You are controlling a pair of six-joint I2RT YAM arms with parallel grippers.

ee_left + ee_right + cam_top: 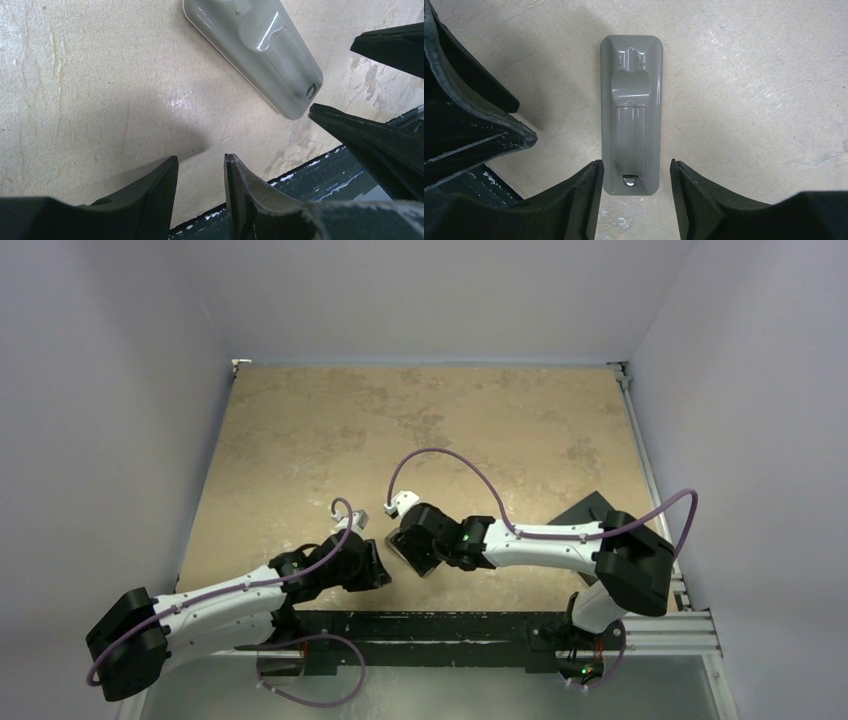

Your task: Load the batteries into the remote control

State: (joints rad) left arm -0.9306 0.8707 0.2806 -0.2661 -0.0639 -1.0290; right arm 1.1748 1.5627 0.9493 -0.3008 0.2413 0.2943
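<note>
Between the spread fingers (584, 200) of the right hand (635, 164) sits the near end of the remote control (631, 100), lying grey back up with its battery cover (630, 140) in place, not clamped as far as I can see. Left hand (200, 159) is just beside it, partly open with nothing in it, low over the desk (749, 75) by the front edge.
</note>
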